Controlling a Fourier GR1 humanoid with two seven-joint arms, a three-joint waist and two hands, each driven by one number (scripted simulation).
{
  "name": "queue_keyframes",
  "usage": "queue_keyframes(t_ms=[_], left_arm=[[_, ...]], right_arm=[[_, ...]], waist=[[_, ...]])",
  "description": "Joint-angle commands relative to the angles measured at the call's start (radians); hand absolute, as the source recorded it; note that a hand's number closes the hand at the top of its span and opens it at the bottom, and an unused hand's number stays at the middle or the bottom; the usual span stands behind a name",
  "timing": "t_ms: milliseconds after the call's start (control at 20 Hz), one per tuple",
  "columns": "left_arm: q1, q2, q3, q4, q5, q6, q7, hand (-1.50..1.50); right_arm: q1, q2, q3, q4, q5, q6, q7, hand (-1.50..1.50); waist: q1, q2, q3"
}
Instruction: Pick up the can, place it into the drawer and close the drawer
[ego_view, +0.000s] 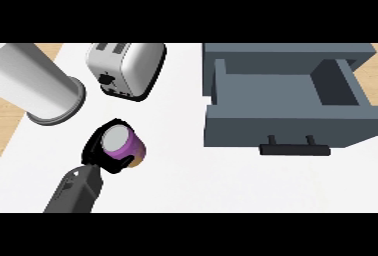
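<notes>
Left hand (100, 150) at near left was curled round the purple can (124, 145), gripping it just above the white counter (184, 165). Grey drawer (284, 105) stood pulled open at right, well apart from can. Toaster (125, 67) and a steel cylinder (40, 85) sat far left.

White counter (184, 175) with toaster (125, 67), grey cylinder (40, 85) and open drawer unit (284, 120).

The left hand (101, 150) curls round the can (125, 146) and hides its near side, the grey cylinder (40, 82) and the drawer unit (288, 52) are cut off at the view's top edge.
</notes>
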Motion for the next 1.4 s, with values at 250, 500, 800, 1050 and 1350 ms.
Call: queue_keyframes(t_ms=[250,500,800,1050,1350], left_arm=[[-0.015,-0.098,-0.011,-0.292,0.129,0.365,0.147,1.5],[0.004,-0.099,-0.136,-0.5,0.136,0.511,0.21,1.5],[-0.061,-0.1,-0.243,-0.699,0.118,0.688,0.416,1.5],[-0.142,-0.1,-0.275,-0.789,0.068,0.773,0.552,1.5],[-0.253,-0.1,-0.348,-0.747,0.067,0.903,0.575,1.5]], right_arm=[[0.073,0.004,-0.04,-0.053,-0.089,0.013,0.017,-1.5],[0.063,0.004,0.025,-0.048,-0.036,-0.032,-0.014,-1.5],[0.083,0.004,0.035,-0.09,-0.043,-0.06,0.01,-1.5],[0.007,-0.01,0.045,-0.029,0.004,-0.039,-0.005,-1.5],[0.003,-0.033,0.038,-0.031,-0.016,-0.069,0.012,-1.5]], waist=[[-0.011,-0.005,0.0],[-0.009,-0.002,0.0],[-0.013,0.0,0.0],[-0.01,0.003,0.0],[-0.017,0.004,-0.001]])
